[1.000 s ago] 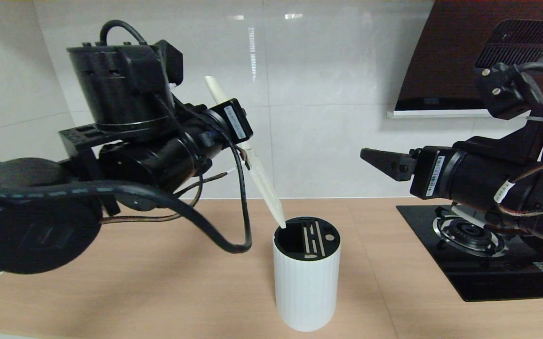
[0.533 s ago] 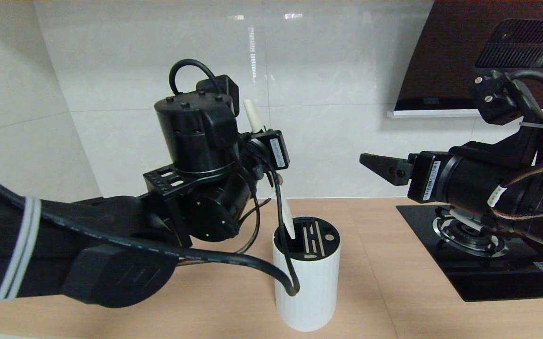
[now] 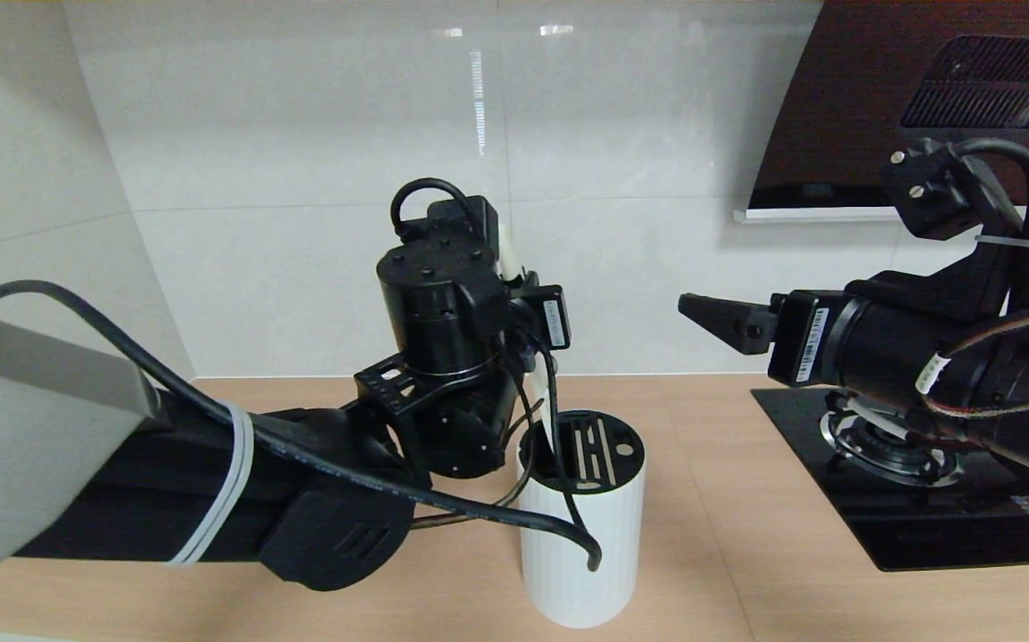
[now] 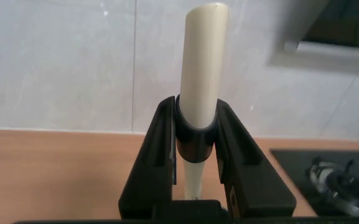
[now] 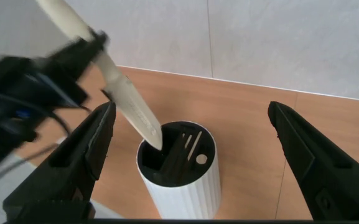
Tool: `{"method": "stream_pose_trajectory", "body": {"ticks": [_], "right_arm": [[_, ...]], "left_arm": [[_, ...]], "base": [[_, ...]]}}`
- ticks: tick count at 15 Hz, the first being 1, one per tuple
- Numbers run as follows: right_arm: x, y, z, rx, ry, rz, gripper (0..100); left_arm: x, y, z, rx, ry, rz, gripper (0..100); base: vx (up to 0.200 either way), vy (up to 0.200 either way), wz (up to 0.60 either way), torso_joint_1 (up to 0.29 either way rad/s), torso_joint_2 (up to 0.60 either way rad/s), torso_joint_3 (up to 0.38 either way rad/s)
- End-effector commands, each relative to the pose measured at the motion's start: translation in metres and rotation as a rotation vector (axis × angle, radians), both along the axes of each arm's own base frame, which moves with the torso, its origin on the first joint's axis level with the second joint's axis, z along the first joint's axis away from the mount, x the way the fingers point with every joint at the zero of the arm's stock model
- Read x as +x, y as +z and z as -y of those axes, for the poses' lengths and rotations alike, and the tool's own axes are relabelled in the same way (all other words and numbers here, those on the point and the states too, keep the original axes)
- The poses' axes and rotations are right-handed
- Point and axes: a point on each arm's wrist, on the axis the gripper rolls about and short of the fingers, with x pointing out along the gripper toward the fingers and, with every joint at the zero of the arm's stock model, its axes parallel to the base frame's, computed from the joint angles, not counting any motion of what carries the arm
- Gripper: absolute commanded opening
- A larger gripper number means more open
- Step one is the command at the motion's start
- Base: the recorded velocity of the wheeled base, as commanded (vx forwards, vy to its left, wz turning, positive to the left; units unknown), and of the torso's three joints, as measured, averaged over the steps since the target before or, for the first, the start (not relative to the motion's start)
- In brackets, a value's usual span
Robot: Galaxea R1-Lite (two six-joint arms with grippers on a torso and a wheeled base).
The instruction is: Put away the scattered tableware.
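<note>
Nearest you, the holder (image 3: 579, 544) stands upright close to the front edge of the counter (image 3: 746, 499). It is one white ribbed cylinder with a black top. That top has one wide opening on its left side, a few narrow slots beside it and one round hole on the right.

Just above the holder's left rim sits your left gripper (image 4: 195, 115), clamped on the knife (image 5: 129, 102) where the handle meets the blade. The pale handle sticks up past the fingers and the blade runs down from them. The right wrist view shows the tip already inside the wide opening, not in a slot.

This is the relation to watch: the knife's long axis is steep but leans, with the handle end away from the holder and the tip toward its middle. The opening lies directly below the gripper along that line. The blade probably has to stand straighter before it slides further in, or its edge may catch the rim.

Your right gripper (image 5: 190, 115) hangs farther off on the holder's right, level with the left one, jaws wide apart and holding nothing. The left arm is the nearer one and has the job.

Beyond, the stove (image 3: 925, 499) occupies the counter's right end, against the tiled wall.

Count: one knife, one holder.
</note>
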Motion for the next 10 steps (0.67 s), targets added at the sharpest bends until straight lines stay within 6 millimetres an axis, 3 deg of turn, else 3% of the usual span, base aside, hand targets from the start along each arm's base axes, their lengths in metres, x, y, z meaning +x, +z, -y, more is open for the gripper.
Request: {"method": "stream_pose_trajectory", "body": {"ticks": [1, 6, 10], "right_arm": [[0.001, -0.001, -0.001, -0.002, 0.000, -0.002, 100], [0.000, 0.000, 0.000, -0.001, 0.000, -0.001, 100], [0.000, 0.000, 0.000, 0.001, 0.000, 0.001, 100]], "left_arm": [[0.000, -0.006, 0.003, 0.011, -0.006, -0.011, 0], [-0.003, -0.014, 0.010, 0.031, -0.023, -0.033, 0], [-0.004, -0.035, 0.019, 0.053, -0.039, -0.076, 0]], "base": [[0.000, 0.000, 0.00, 0.000, 0.00, 0.000], [0.000, 0.000, 0.00, 0.000, 0.00, 0.000], [0.000, 0.000, 0.00, 0.000, 0.00, 0.000]]}}
